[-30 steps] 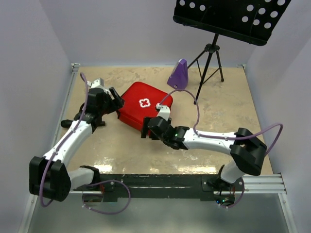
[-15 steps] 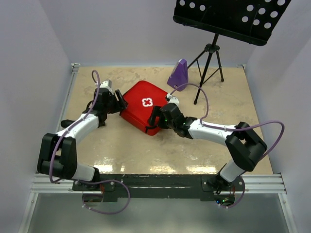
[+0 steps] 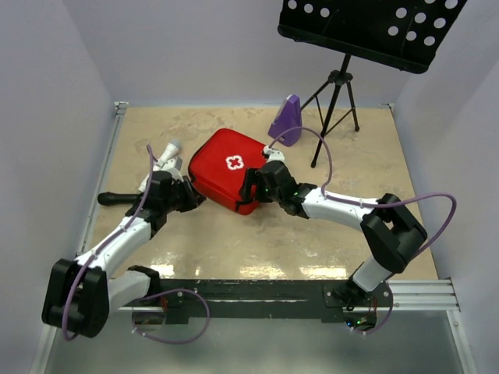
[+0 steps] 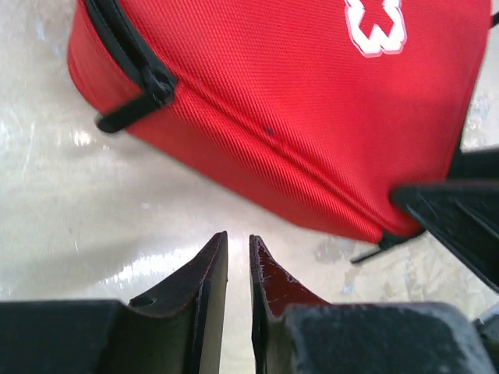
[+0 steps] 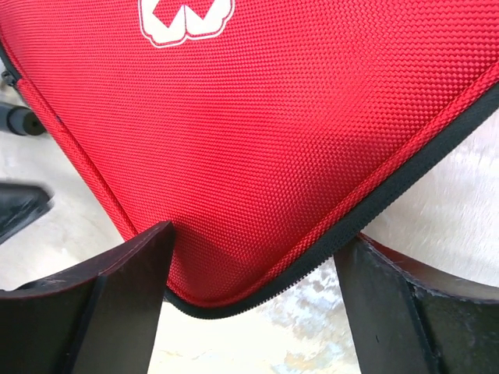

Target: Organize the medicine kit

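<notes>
The medicine kit is a red zip case with a white cross, lying closed on the table's middle. My left gripper sits low at its near-left side. In the left wrist view the left gripper shows only a thin slit between its fingers, with nothing in it, a short way from the medicine kit and its black zip pull. My right gripper stands wide at the near-right corner. In the right wrist view the right gripper straddles the corner of the medicine kit.
A purple metronome-shaped object stands behind the kit. To its right is a black music stand on a tripod. A black rod-like item lies left of my left arm. White walls close in the table on three sides.
My left gripper slid from the kit's far-left edge toward its near-left side and its fingers narrowed. My right gripper advanced onto the kit's near corner.
</notes>
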